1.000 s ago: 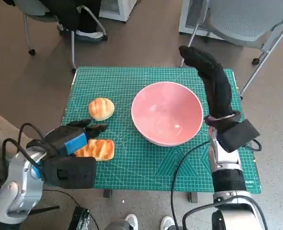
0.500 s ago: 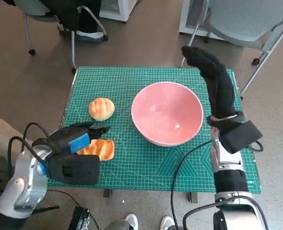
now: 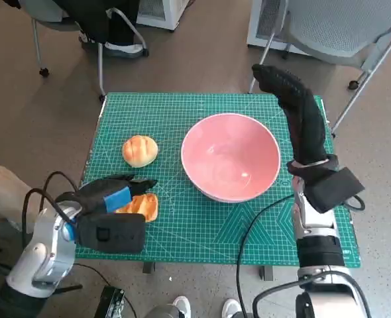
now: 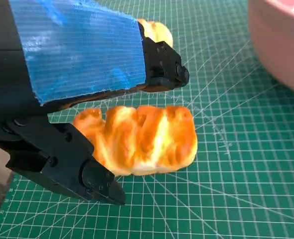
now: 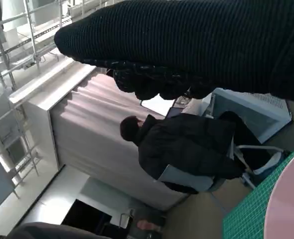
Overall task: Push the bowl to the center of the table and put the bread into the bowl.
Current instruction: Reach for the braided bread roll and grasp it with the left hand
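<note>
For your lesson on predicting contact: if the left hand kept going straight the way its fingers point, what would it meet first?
The long bread. The left hand has its fingers on either side of it with nothing between; the round bread and bowl lie farther off. Whether the fingers already touch the bread is unclear.

A green cutting mat (image 3: 182,112) with white lines covers the counter. On the brown floor (image 3: 43,126), a grey chair (image 3: 341,26) stands at 1 o'clock and another chair (image 3: 83,20) at 11 o'clock. A person in a dark coat (image 5: 187,149) sits in a chair far off.
</note>
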Controlling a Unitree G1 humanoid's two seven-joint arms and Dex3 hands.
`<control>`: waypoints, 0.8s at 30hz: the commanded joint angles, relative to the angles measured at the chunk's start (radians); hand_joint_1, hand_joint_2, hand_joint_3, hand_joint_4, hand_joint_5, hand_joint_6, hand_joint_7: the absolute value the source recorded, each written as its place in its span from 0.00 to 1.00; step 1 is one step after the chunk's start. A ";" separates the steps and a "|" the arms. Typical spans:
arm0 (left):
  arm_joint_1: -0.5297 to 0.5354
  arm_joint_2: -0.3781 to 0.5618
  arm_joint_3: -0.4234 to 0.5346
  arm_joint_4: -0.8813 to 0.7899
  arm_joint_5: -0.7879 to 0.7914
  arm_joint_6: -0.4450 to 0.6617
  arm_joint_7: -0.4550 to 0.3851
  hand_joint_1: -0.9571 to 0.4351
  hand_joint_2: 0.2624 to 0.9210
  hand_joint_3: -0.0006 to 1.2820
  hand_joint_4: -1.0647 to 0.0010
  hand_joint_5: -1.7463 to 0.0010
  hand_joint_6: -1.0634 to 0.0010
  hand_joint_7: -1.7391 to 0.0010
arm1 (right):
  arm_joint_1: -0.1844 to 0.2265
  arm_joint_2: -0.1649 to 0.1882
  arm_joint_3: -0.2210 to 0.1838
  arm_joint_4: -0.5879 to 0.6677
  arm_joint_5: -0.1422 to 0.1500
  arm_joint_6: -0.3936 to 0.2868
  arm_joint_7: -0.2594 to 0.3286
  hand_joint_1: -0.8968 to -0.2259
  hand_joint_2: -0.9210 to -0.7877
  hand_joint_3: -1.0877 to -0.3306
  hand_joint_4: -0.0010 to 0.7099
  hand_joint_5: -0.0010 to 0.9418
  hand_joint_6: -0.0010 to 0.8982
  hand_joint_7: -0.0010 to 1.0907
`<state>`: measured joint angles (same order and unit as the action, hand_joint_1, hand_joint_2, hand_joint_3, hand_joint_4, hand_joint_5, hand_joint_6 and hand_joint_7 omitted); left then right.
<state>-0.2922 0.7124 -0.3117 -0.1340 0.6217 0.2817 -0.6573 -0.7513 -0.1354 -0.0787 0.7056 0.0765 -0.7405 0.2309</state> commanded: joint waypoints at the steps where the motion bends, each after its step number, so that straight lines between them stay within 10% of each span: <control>1: -0.024 -0.016 -0.021 0.034 0.020 0.006 -0.010 0.58 0.65 0.01 0.84 1.00 0.73 1.00 | 0.032 -0.004 -0.001 -0.003 0.004 0.019 0.007 0.26 0.00 0.30 0.25 0.00 0.06 0.33; 24: -0.089 -0.069 -0.072 0.180 0.058 0.028 -0.017 0.53 0.65 0.01 0.84 1.00 0.73 1.00 | 0.037 -0.006 -0.003 -0.010 0.006 0.012 0.008 0.26 0.00 0.30 0.25 0.00 0.04 0.35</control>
<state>-0.3749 0.6546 -0.3695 0.0222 0.6660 0.3030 -0.6724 -0.7436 -0.1372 -0.0790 0.6954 0.0769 -0.7404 0.2321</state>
